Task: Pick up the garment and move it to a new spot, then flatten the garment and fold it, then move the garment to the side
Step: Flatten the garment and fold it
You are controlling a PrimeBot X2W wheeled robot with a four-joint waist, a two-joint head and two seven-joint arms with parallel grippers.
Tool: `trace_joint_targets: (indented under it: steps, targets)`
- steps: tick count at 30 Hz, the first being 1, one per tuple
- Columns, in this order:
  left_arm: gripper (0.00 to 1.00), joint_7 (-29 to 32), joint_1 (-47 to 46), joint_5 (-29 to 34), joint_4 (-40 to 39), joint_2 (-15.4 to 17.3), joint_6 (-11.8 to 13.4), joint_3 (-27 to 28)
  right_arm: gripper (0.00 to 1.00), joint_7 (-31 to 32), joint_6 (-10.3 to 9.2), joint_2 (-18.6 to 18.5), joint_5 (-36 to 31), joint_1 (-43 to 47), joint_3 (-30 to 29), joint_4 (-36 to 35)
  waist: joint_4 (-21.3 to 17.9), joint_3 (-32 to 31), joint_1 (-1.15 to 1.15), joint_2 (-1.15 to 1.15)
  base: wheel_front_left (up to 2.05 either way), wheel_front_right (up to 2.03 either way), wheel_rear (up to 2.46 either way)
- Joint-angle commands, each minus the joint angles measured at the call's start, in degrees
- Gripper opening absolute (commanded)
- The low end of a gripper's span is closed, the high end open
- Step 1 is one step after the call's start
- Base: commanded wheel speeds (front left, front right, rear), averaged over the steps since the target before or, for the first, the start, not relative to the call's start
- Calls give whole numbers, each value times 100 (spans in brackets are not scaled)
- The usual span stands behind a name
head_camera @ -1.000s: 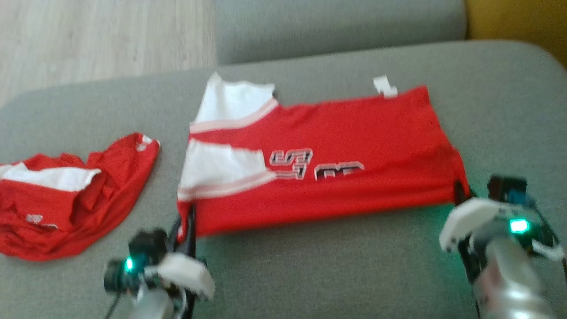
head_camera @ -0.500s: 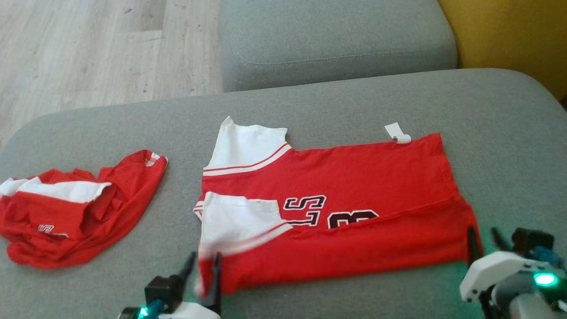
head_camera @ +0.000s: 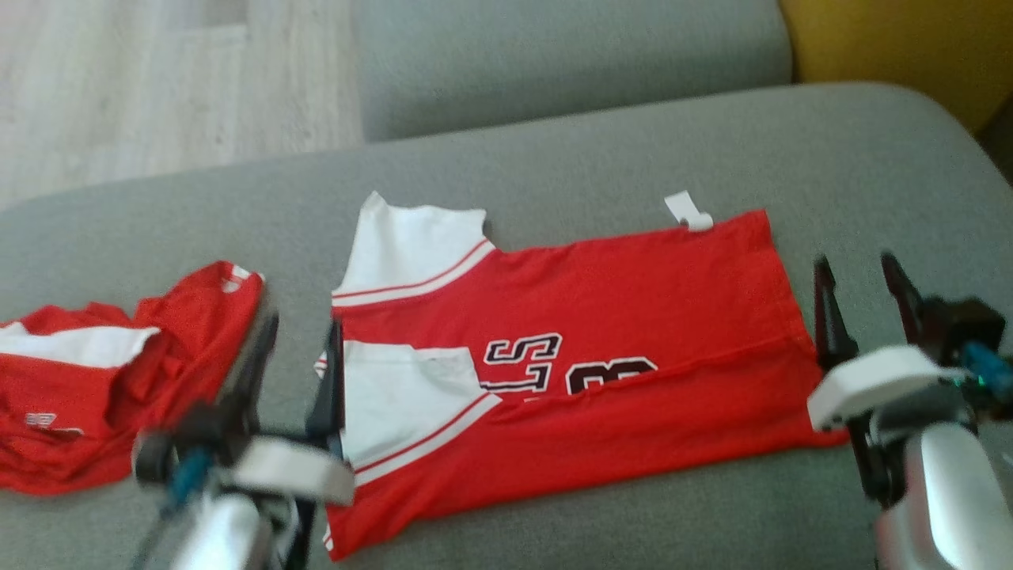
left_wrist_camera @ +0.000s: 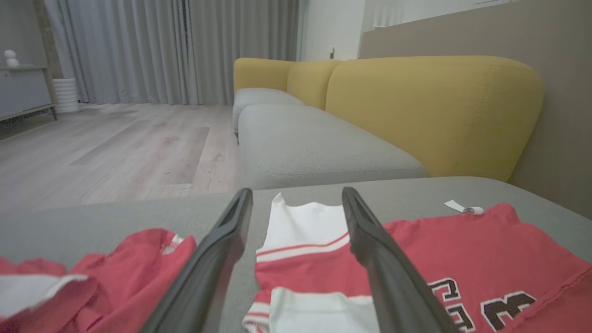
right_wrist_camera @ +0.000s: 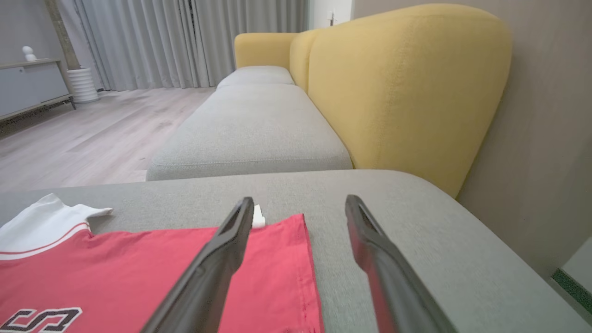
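The garment (head_camera: 633,301) is a red jersey with white sleeves and black lettering. It lies folded lengthwise and flat on the grey sofa cushion (head_camera: 554,166). My left gripper (head_camera: 302,332) is open beside the jersey's sleeve end, and its right finger overlaps the sleeve edge. In the left wrist view, the left gripper (left_wrist_camera: 297,194) frames a white sleeve of the garment (left_wrist_camera: 485,259). My right gripper (head_camera: 855,265) stands open just off the hem end. In the right wrist view, the right gripper (right_wrist_camera: 299,201) has the garment's hem corner (right_wrist_camera: 282,268) between its fingers. Neither gripper holds anything.
A second red and white garment (head_camera: 119,380) lies crumpled at the cushion's left. A white tag (head_camera: 687,212) sticks out at the jersey's far edge. Another grey cushion (head_camera: 554,55) lies beyond, with a yellow backrest (right_wrist_camera: 407,88) to the right and wooden floor (head_camera: 158,87) to the left.
Both grippers have gone from shut on the jersey's near corners to open, letting it go. They now stand higher beside its two ends. The head camera has also shifted.
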Motion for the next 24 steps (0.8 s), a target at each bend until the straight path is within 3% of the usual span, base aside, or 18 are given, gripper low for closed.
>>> trace_joint_targets:
  steps: [1, 5, 10, 19, 24]
  targets:
    - [100, 11, -425, -39, -196, 145, -20, 224, 100, -37, 37, -38, -28, -337, 170, -220, -84, 155, 0, 0, 0, 0, 0]
    - [100, 693, -1477, -198, -199, 446, -465, 231, 100, 42, 37, -56, -60, -890, 314, -358, -170, 826, 0, 0, 0, 0, 0]
    - [100, 1894, -2861, -584, 459, 866, -886, 89, 100, 47, 37, -170, 48, -1578, 553, -176, -348, 1460, 0, 0, 0, 0, 0]
    - [100, 3602, -4600, -1527, 1648, 1407, -984, -571, 100, -121, 37, -322, 228, -2428, 976, 242, -723, 2145, 0, 0, 0, 0, 0]
    - [100, 4092, -5032, -1820, 1996, 1677, -985, -998, 100, -201, 37, -363, 174, -2702, 1041, 453, -876, 2358, 0, 0, 0, 0, 0]
